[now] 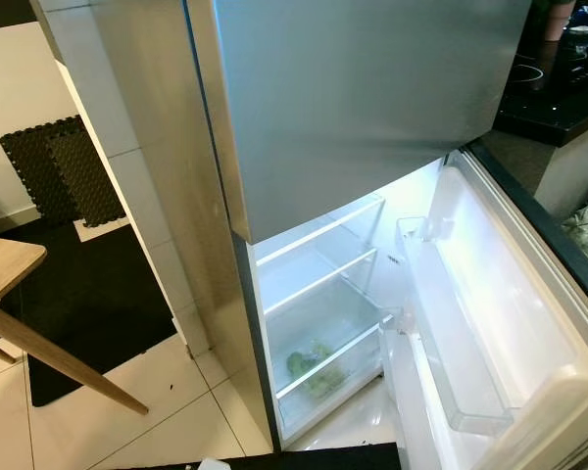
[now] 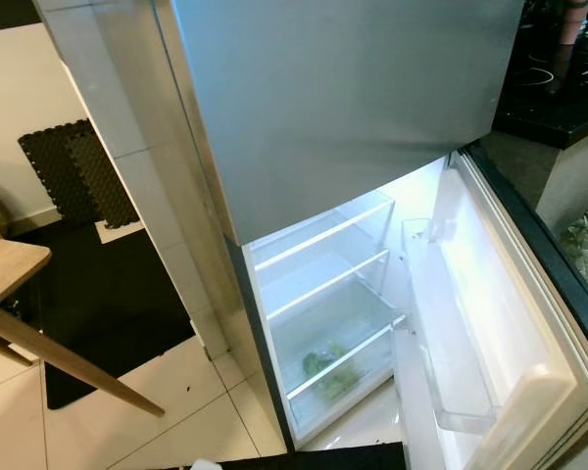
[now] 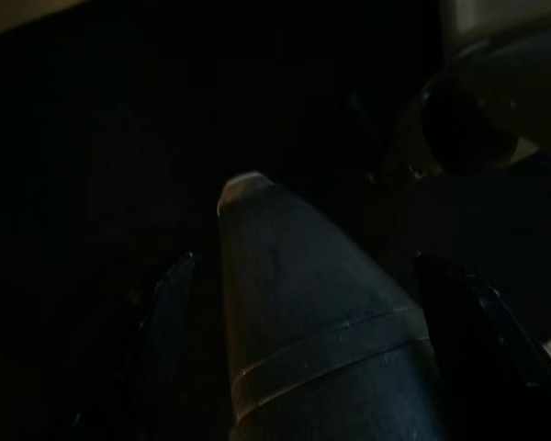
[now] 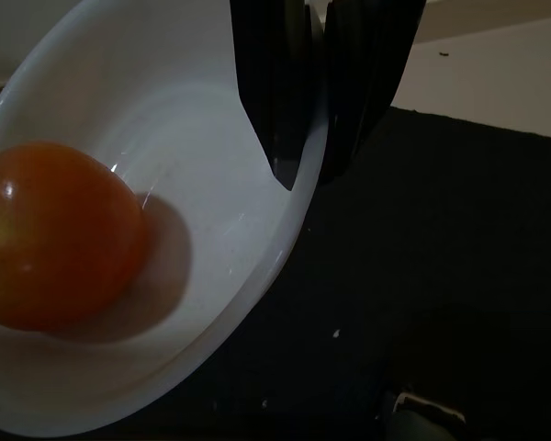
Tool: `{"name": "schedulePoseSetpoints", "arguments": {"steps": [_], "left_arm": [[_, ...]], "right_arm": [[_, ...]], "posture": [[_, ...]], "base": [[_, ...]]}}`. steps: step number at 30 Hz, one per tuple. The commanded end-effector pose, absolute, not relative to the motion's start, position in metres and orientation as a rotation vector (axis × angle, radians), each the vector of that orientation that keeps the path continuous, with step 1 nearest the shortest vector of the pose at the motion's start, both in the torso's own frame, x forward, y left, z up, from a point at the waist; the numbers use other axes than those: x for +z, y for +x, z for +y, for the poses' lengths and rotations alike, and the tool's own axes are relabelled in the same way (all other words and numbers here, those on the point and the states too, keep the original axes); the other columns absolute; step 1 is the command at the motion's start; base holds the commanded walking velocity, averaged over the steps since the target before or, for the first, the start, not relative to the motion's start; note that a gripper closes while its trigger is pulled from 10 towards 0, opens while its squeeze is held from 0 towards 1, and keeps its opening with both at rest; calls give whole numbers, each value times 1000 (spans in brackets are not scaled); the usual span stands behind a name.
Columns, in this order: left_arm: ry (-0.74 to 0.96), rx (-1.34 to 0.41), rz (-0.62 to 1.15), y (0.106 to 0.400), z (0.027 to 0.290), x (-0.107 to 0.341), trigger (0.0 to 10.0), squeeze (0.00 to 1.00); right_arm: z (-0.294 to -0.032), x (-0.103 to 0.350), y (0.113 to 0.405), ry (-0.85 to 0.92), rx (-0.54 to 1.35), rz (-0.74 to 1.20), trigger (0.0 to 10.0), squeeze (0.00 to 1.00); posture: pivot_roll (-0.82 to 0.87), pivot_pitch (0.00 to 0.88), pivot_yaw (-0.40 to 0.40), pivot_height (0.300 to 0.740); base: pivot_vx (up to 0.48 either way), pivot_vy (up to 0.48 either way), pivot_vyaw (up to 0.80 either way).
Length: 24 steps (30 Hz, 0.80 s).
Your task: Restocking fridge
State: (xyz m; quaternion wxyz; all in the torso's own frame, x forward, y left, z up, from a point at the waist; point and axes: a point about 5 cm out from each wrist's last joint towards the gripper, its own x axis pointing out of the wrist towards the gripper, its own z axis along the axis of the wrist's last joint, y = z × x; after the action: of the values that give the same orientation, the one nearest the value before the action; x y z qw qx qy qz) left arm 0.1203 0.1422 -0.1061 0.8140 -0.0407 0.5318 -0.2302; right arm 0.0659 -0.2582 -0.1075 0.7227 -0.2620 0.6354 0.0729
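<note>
The fridge (image 1: 323, 294) stands in front of me with its lower door (image 1: 510, 294) swung open to the right and its upper door shut. The lit glass shelves are bare, and some leafy greens (image 1: 309, 364) lie in the bottom drawer. The clear door bins (image 1: 451, 333) hold nothing. In the right wrist view, my right gripper (image 4: 310, 175) is shut on the rim of a white bowl (image 4: 165, 110). An orange-red round fruit (image 4: 55, 239) sits inside the bowl. The left gripper (image 3: 285, 276) hangs in deep shade over a dark floor.
A wooden table (image 1: 10, 274) with a slanted leg stands at the left over a black mat (image 1: 88, 294). A dark foam tile (image 1: 59, 171) leans on the wall behind. A black counter (image 1: 559, 88) lies past the open door at the right.
</note>
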Motion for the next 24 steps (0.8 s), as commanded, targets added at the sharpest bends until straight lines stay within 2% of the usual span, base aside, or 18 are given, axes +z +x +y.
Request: {"name": "schedulePoseSetpoints", "arguments": {"steps": [1, 11, 21, 24], "left_arm": [[-54, -472, 1153, 119, 152, -107, 10000, 0], [-40, -456, 1130, 131, 155, -103, 10000, 0], [-42, -439, 1123, 133, 155, -103, 10000, 0], [-44, -430, 1121, 133, 155, -103, 10000, 0]], "right_arm": [[-256, -105, 81, -597, 151, 1333, 10000, 0], [-261, -104, 81, -643, 95, 1339, 10000, 0], [-274, -100, 77, -605, -8, 1362, 10000, 0], [-275, -101, 73, -589, -21, 1389, 10000, 0]], "posture": [[-167, 0, 53, 740], [-169, 0, 58, 740], [-174, 0, 59, 740], [-174, 0, 57, 740]], "base": [[0, 0, 0], [0, 0, 0], [0, 0, 0], [0, 0, -756]]}}
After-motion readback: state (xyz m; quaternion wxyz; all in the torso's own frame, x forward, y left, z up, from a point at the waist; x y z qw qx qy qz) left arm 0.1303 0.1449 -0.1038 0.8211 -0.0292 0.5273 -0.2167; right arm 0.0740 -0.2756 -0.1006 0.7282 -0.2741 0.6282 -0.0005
